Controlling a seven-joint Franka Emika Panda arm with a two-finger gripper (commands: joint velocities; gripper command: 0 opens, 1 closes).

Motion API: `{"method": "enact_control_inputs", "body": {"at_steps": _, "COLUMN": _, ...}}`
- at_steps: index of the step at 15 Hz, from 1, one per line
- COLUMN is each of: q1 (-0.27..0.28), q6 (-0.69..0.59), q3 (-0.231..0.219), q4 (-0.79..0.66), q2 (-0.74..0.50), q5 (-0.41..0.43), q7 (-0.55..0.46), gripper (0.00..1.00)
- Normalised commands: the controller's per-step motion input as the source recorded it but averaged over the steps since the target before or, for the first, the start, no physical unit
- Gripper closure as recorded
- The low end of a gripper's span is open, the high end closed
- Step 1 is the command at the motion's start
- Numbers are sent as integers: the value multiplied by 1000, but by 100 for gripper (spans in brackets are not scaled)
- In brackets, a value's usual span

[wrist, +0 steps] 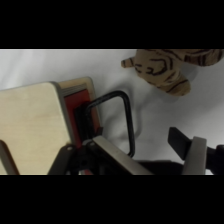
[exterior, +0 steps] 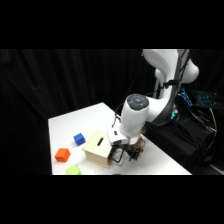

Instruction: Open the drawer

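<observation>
While the room behind is dark, with black curtains all around, the white table (exterior: pixel 95 117) shines bright in the middle. On it sit a blue block (exterior: pixel 79 139), an orange block (exterior: pixel 62 154) and a green block (exterior: pixel 73 170), all toward nine o'clock from the small wooden box (exterior: pixel 98 147). The box has a dark slot on its top. Some black gear with cables sits off the table at about three o'clock.

The big white arm (exterior: pixel 136 114) bends down from the upper right, and its claw (exterior: pixel 126 153) hangs low, right at the box's front side, at about four o'clock from the box.

From the wrist view, the drawer (wrist: pixel 75 107) shows its reddish front edge, set in the pale wooden box. Its black wire handle (wrist: pixel 120 112) sticks out from that front like a loop. One silver finger (wrist: pixel 112 155) reaches in by the loop, and the other finger (wrist: pixel 195 155) stands well out to three o'clock, so the claw is spread wide. A striped tiger toy (wrist: pixel 165 67) lies on the table at one o'clock from the handle, apart from it.
</observation>
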Motion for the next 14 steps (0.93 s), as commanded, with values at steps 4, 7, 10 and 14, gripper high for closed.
{"method": "enact_control_inputs", "body": {"at_steps": 4, "q1": 117, "q6": 173, "q3": -119, "q4": 16, "q2": 99, "q5": -102, "q7": 42, "gripper": 0}}
{"method": "enact_control_inputs", "body": {"at_steps": 7, "q1": 93, "q6": 217, "q3": -118, "q4": 1, "q2": 122, "q5": -101, "q7": 48, "gripper": 0}}
{"method": "enact_control_inputs", "body": {"at_steps": 10, "q1": 98, "q6": 221, "q3": -138, "q4": 30, "q2": 128, "q5": -105, "q7": 42, "gripper": 0}}
{"method": "enact_control_inputs", "body": {"at_steps": 14, "q1": 128, "q6": 162, "q3": -131, "q4": 38, "q2": 82, "q5": -94, "q7": 50, "gripper": 0}}
